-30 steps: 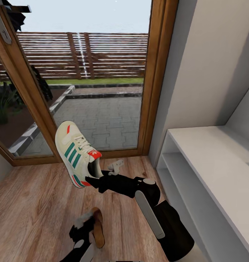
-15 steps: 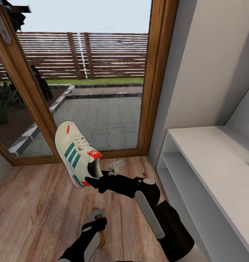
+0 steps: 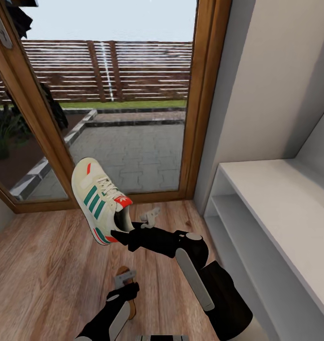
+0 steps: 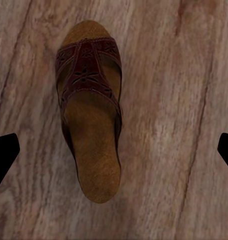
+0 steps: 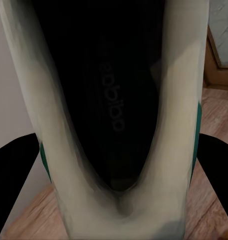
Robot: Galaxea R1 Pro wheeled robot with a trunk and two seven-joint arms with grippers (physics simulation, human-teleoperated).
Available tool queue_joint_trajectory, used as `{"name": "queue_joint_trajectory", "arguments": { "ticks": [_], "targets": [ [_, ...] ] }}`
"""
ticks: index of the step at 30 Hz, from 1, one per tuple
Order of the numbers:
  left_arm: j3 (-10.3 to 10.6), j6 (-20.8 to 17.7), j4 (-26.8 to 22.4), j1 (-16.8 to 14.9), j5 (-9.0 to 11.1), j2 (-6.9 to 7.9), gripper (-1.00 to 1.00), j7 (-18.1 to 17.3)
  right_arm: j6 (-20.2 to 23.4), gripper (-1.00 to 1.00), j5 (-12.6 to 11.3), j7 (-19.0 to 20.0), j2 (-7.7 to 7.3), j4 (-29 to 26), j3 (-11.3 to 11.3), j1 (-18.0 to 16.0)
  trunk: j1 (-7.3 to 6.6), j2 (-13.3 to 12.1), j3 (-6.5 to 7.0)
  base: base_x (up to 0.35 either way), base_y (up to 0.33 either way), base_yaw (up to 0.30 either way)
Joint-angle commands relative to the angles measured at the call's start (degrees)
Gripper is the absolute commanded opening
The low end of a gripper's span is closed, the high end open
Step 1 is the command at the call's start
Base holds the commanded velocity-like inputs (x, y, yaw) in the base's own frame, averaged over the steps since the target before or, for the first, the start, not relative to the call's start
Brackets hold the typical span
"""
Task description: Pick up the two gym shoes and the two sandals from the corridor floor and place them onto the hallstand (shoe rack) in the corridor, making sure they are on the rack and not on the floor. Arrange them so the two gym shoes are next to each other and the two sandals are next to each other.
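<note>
Nearest, the left gripper (image 3: 125, 280) hangs spread wide over a sandal (image 4: 91, 112) lying on the floor (image 3: 43, 265). Beyond, the right gripper (image 3: 120, 235) clamps a sneaker (image 3: 98, 199) aloft. The rack (image 3: 275, 208) looks bare; placing seems not yet begun.

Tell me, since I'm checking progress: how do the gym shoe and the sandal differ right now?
The gym shoe is off the floor, held at its heel by the right gripper; the sandal lies flat on the corridor floor. The shoe is cream with green stripes and laces; the sandal is brown and open. The left gripper hangs open above the sandal. Neither is on the hallstand.
</note>
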State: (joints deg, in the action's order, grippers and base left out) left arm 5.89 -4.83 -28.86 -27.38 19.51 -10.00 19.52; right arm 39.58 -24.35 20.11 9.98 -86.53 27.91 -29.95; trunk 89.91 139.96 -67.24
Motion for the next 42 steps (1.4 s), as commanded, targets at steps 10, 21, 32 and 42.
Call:
{"name": "queue_joint_trajectory", "arguments": {
  "ticks": [10, 21, 32, 42],
  "targets": [
    [0.29, -0.07, -0.18, 0.00, 0.26, 0.00, 1.00, 0.34, 0.32, -1.00, -0.21, 0.10, 0.02, -0.06, -0.05, -0.04, 1.82, 3.30, -2.60, 0.000, 0.000, 0.087],
    [0.51, 0.08, -5.64, -0.12, -0.09, 0.00, 1.00, 0.05, 0.31, -1.00, -0.21, 0.10, 0.02, -0.05, -0.05, -0.03, 1.92, 3.35, -4.36, 0.000, 0.000, 0.106],
    [0.34, 1.46, -8.89, -0.64, 0.35, 0.00, 1.00, 0.02, 0.24, -1.00, -0.23, 0.10, 0.02, -0.10, -0.14, -0.04, 2.13, 3.46, -7.00, 0.000, 0.000, 0.107],
    [0.18, 2.17, -8.85, -0.57, 0.35, 0.00, 1.00, 0.01, 0.28, -1.00, -1.67, 0.10, 0.02, -0.07, -0.30, -0.03, 2.33, 3.57, -9.57, 0.000, 0.000, 0.106]
  ]
}}
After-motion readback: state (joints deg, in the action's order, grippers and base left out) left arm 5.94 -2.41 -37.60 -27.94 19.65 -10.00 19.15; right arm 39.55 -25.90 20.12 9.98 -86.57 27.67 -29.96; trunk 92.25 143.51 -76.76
